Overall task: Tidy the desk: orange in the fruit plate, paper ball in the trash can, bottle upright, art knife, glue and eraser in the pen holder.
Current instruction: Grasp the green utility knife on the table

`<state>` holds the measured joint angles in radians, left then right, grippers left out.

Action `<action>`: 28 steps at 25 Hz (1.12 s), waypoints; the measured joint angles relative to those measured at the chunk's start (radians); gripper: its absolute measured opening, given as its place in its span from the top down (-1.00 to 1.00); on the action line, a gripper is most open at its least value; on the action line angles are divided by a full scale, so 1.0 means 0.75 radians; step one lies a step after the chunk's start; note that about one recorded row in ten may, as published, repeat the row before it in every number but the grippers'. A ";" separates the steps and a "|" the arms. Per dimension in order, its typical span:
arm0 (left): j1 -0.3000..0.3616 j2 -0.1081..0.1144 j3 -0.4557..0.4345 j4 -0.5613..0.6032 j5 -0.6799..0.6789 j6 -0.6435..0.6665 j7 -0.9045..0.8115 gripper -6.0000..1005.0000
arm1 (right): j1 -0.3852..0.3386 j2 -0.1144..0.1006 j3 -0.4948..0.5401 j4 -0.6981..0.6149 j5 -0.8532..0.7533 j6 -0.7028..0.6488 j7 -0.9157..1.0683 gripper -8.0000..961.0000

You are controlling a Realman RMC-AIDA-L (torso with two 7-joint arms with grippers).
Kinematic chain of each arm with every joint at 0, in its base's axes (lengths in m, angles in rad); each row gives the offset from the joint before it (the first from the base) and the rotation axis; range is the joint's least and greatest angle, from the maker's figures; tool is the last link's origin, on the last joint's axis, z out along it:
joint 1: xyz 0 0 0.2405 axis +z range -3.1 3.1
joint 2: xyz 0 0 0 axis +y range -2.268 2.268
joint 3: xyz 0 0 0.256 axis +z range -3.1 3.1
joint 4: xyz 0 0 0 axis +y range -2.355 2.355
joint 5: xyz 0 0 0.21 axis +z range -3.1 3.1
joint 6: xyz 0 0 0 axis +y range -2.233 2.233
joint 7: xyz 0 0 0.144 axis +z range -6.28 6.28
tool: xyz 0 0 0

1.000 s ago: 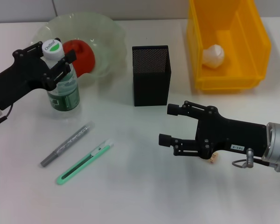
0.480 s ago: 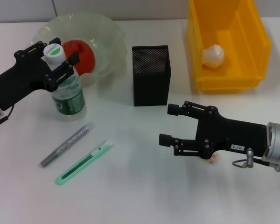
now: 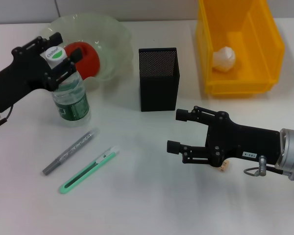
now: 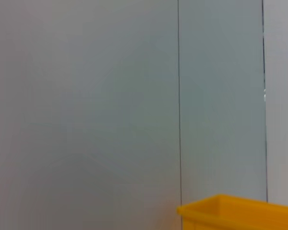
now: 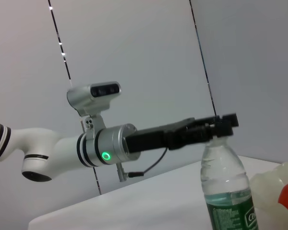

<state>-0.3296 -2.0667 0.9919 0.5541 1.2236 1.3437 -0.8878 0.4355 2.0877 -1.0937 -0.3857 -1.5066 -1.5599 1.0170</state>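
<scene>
A: Take the black mesh pen holder [image 3: 159, 78] as the marker. Where is the bottle?

B: The bottle [image 3: 68, 93] stands on the white desk [image 3: 147, 205] well to the left of the pen holder, upright with a slight lean. The left gripper [image 3: 55, 55] has its fingers parted around the cap.

A: Any writing?

B: The cap top is white with a green patch and a dark word beginning "C"; the rest I cannot read. The body carries a green label with white script too small to make out, also seen in the right wrist view [image 5: 230, 211].

A: And the other arm?

B: The right gripper [image 3: 181, 131] hovers in front of the pen holder and to its right, fingers spread apart, holding nothing. A small white sticker with dark print sits on its body, unreadable. A small pale thing peeks out beneath it; I cannot tell what it is.

A: The rest?

B: The orange [image 3: 84, 58] lies in the pale green fruit plate [image 3: 110, 36], behind and left of the pen holder. The paper ball [image 3: 224, 58] sits in the yellow trash can [image 3: 264, 49] to its right. In front-left lie a grey glue stick [image 3: 70, 152] and the green art knife [image 3: 88, 170], side by side, not touching.
</scene>
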 joint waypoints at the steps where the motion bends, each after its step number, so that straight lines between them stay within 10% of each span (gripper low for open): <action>1: 0.000 0.000 0.000 0.000 0.000 0.000 0.000 -0.21 | 0.000 0.000 0.000 0.000 0.000 0.000 0.000 -0.76; 10: 0.012 0.003 -0.008 0.005 -0.092 0.164 0.001 -0.56 | 0.000 0.000 0.000 -0.003 0.002 0.000 0.000 -0.76; 28: -0.025 0.009 0.033 0.172 0.160 0.524 -0.338 -0.57 | -0.020 -0.007 0.001 -0.014 0.002 -0.018 -0.022 -0.77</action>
<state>-0.3484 -2.0603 1.0164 0.6828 1.3434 1.7366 -1.1411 0.4202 2.0821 -1.0930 -0.3959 -1.5048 -1.5731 1.0004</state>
